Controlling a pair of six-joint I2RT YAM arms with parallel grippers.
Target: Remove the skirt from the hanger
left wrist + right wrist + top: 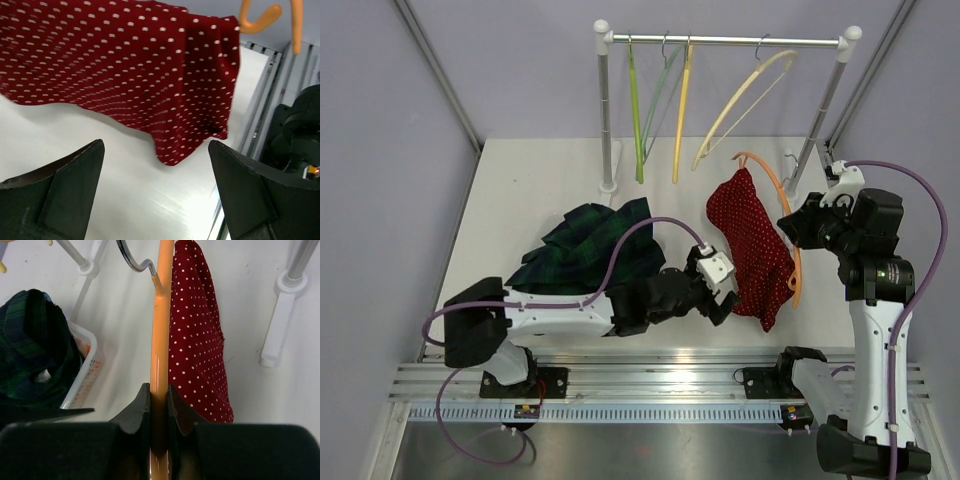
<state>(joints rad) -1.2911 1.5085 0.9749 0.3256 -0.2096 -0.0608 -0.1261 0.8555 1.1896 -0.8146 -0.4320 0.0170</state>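
A red skirt with white dots (pixel 752 245) hangs from an orange hanger (pixel 790 235) held above the table; the skirt (pixel 196 340) drapes to the right of the hanger bar (pixel 160 340) in the right wrist view. My right gripper (pixel 159 400) is shut on the orange hanger bar. My left gripper (pixel 725 295) is open just left of the skirt's lower edge. In the left wrist view the skirt (pixel 125 65) hangs ahead of the spread fingers (pixel 80 175), its low corner just beyond them, with nothing between them.
A dark green plaid garment (pixel 590 250) fills a white basket (pixel 85 370) at the left. A clothes rail (pixel 720 40) at the back carries several empty hangers (pixel 680 110). Its white posts (pixel 606 110) stand on the table.
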